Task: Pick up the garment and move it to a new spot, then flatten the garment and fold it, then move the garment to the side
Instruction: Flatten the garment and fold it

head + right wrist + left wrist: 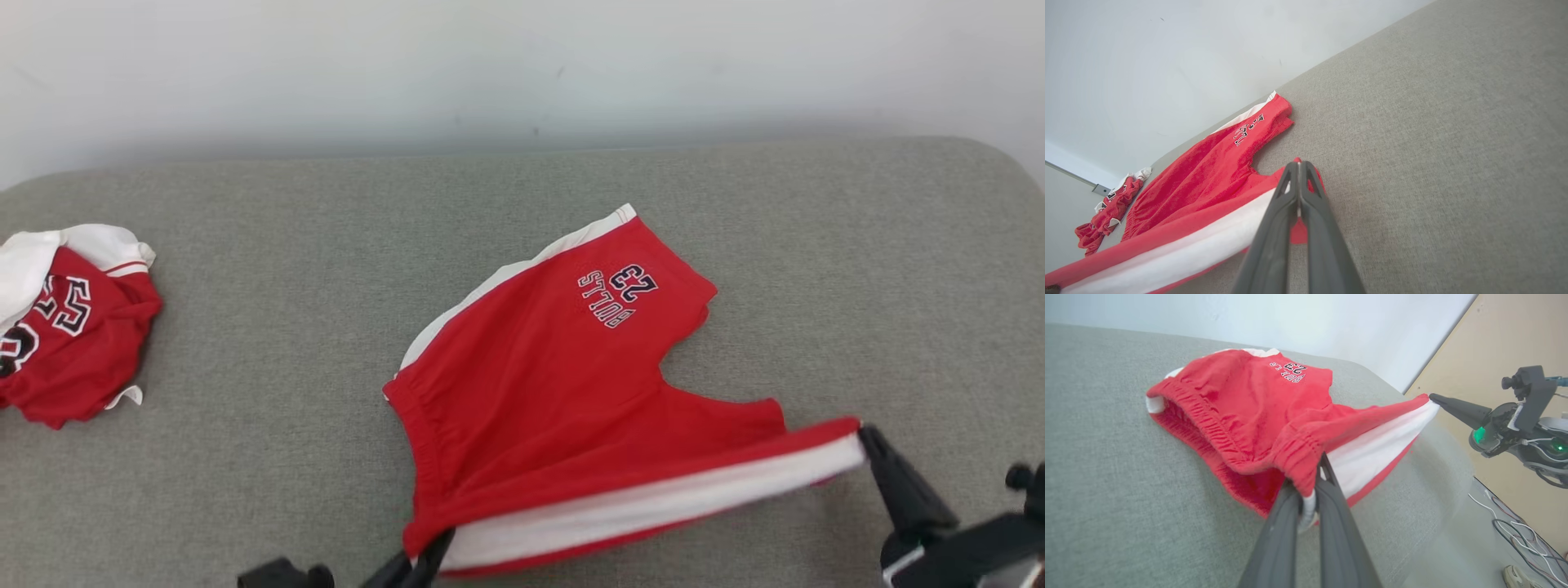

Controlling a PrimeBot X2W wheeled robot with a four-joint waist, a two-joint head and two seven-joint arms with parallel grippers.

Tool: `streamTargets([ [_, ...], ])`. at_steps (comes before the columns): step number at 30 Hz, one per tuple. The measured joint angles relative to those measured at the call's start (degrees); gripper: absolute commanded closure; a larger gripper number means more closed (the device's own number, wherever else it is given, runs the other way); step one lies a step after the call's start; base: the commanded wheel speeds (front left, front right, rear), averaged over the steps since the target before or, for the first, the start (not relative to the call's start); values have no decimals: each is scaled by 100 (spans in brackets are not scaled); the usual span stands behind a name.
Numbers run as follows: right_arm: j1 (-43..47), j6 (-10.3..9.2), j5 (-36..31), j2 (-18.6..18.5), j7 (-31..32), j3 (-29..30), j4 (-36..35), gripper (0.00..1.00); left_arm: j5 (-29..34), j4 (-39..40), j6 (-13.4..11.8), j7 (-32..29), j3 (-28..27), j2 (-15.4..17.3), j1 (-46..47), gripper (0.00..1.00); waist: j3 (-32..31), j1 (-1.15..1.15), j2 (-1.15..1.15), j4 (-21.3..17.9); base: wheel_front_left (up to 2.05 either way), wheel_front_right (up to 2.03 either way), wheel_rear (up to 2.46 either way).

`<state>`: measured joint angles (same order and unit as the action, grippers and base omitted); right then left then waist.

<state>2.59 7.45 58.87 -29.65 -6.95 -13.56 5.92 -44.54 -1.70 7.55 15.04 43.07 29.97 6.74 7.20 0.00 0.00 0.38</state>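
**While both tools clamp it, a pair of red shorts spans the bench's near edge**

Where the grey fabric-covered bench [245,343] meets its near edge, the red basketball shorts [539,367] are pulled taut between the two tools. The left tool [426,557] is clenched on the gathered elastic waistband [1208,416], which bunches over its fingertips in the left wrist view. The right tool [867,437] is pinched tight on the hem corner of the near leg, its two fingers pressed together with red cloth between them in the right wrist view. Between the two grips the white side stripe [653,502] runs as a straight, lifted band along the near edge, toward the bench's right side.

The rest of the shorts lies on the bench. The other leg points toward the far edge, a white stripe along its left side, and the "BULLS 23" print [618,296] reads upside down from the head view.

Well apart, at the bench's left edge, a crumpled red and white jersey [73,335] lies in a heap. A pale wall [522,73] rises behind the far edge.
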Motion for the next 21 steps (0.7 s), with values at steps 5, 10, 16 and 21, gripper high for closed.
streamTargets([
  [5,-894,1,-124,-13,575,261,30,100,-207,81,0,1,-34,33,573,100,33,0,0,134,0,0,0],
  [10,-2051,1,-294,67,1120,310,434,100,-545,53,0,1,-78,53,1190,100,204,1,1,222,0,0,0],
  [16,-3833,1,-698,257,1629,73,1518,100,-925,-394,0,0,42,34,2171,100,614,2,1,346,0,0,0],
  [21,-4918,1,-1038,385,1738,-252,2343,100,-1289,-872,0,1,259,-68,2960,100,963,2,1,481,0,0,0],
])
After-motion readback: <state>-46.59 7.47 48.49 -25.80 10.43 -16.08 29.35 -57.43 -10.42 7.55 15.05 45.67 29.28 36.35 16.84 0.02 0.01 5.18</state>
